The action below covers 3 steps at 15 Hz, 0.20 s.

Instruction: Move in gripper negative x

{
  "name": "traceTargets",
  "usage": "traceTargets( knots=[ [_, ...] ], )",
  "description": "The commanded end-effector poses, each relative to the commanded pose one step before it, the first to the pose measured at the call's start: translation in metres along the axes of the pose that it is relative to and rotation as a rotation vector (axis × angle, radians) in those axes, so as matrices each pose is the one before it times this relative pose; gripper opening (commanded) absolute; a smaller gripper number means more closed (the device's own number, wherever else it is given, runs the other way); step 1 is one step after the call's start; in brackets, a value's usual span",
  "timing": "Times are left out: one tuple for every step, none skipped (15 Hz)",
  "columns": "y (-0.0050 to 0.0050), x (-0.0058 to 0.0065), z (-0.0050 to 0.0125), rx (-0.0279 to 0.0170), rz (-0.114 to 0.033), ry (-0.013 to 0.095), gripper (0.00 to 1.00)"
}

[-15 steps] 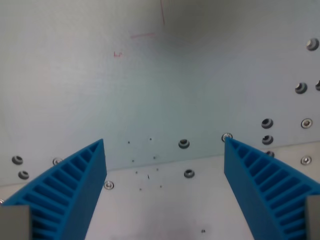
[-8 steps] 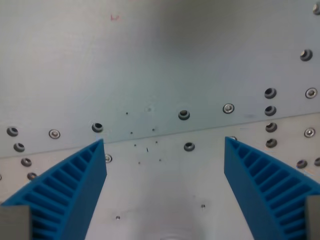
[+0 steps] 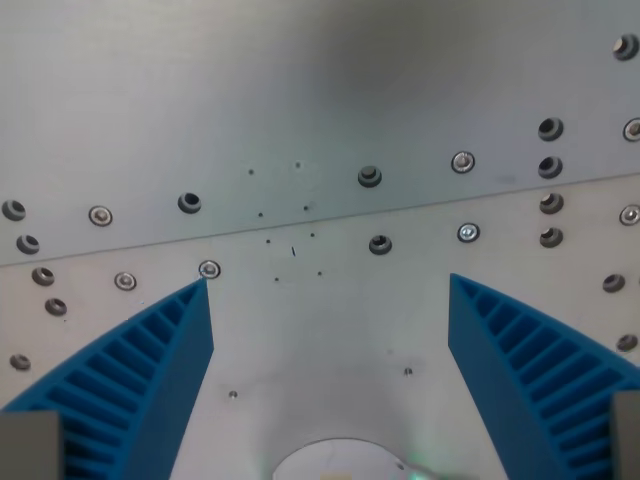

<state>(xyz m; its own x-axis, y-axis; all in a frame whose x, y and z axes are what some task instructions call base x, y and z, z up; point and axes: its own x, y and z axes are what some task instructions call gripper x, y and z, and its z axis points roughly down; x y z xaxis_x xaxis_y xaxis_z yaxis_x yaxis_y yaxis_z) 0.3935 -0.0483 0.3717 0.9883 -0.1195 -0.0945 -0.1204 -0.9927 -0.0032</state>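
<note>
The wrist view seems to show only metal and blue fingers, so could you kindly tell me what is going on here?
The pincer is open and holds nothing, its two blue ribbed fingers spread wide apart. It hangs over a bare metal plate studded with screws and holes, crossed by a seam. A pale rounded shape shows at the bottom edge; I cannot tell what it is.

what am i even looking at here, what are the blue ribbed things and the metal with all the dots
This is one picture, taken by a camera on a robot arm's wrist, looking down past its gripper. The two blue ribbed wedges are the gripper's fingers, spread wide apart with nothing between them, so it holds nothing.

Behind them are grey metal plates. A seam runs across where two plates meet. The dots are screws and bolt holes, plus some tiny specks. At the bottom edge a pale rounded shape peeks in; too little shows to say what it is.
</note>
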Motion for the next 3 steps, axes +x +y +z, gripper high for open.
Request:
traceTargets(
  knots=[
    [-0.00002,-0.02601,-0.00059,-0.00945,0.0043,0.0934,1.0],
    [0.0,-0.005,0.0,0.0,0.0,0.0,1.0],
    [0.0,-0.005,0.0,0.0,0.0,0.0,1.0]
  ],
)
